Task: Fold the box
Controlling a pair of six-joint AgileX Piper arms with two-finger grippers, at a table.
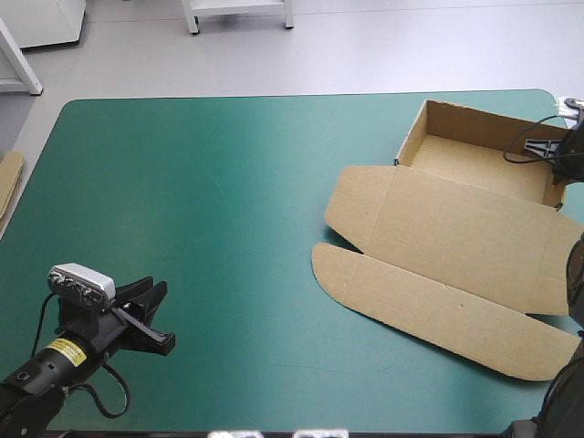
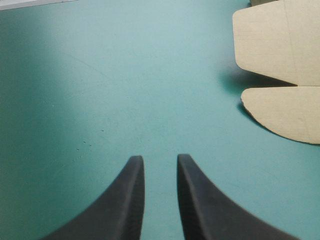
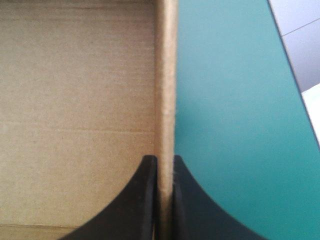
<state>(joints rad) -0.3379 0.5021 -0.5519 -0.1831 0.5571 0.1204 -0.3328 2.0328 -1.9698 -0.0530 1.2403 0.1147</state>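
The brown box (image 1: pixel 456 237) lies at the table's right side as an open tray (image 1: pixel 474 151) with its lid and rounded front flap (image 1: pixel 438 310) flat on the teal-green cover. My right gripper (image 1: pixel 557 164) is at the tray's right wall. In the right wrist view that wall (image 3: pixel 166 75) runs upright between the black fingers, and the right gripper (image 3: pixel 166 157) is shut on it, with the tray's floor (image 3: pixel 75 90) to one side. My left gripper (image 1: pixel 151 290) hovers near the front left corner, far from the box. Its fingers stand a narrow gap apart with nothing between them (image 2: pixel 160 157), and the lid's corners (image 2: pixel 280 40) show ahead of it.
Bare teal-green cover (image 1: pixel 201 201) spans the left and middle of the table. An edge of more brown board (image 1: pixel 9 178) shows at the table's left edge. The table's right edge (image 3: pixel 290 65) runs close beside the gripped wall.
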